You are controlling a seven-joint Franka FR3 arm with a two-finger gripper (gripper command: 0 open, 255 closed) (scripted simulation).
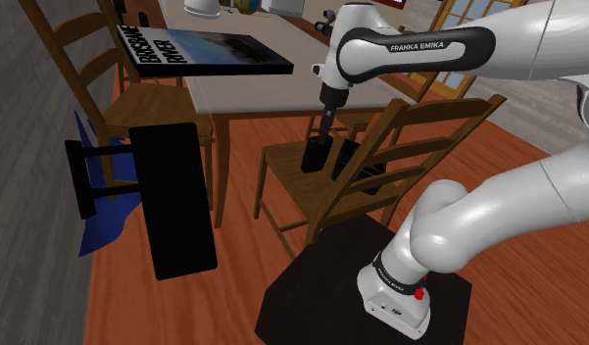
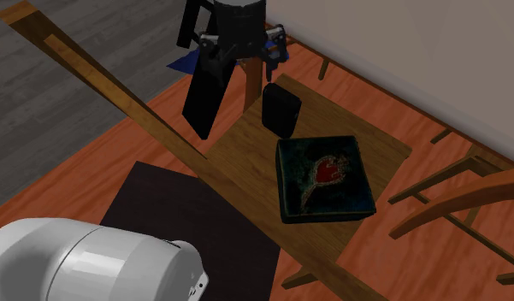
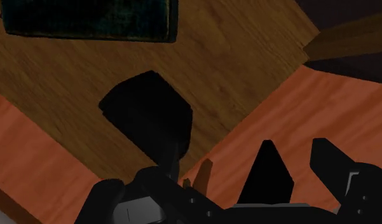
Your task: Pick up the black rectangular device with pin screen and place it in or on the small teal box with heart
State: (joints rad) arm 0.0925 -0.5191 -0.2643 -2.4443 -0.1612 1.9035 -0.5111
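The black rectangular device [image 2: 280, 112] stands upright on a wooden chair seat [image 2: 238, 145], close beside the small dark teal box with a red heart [image 2: 323, 178], which lies flat on the same seat. In the shoulder view the device [image 1: 313, 157] sits just under my gripper [image 1: 324, 125], and the box [image 1: 372, 169] is partly hidden behind the chair's back slats. My gripper [image 2: 259, 81] hangs just above the device's top edge. In the wrist view the device [image 3: 148, 121] lies off to one side of my gripper [image 3: 293, 145], whose fingers stand apart with only floor between them.
A tall black panel on a stand [image 1: 171, 201] rises at the shoulder view's left. The chair's back [image 1: 419, 147] stands between my base and the seat. A table [image 1: 282, 83] with a black book [image 1: 199, 51] lies behind, with another chair [image 1: 135, 98] beside it.
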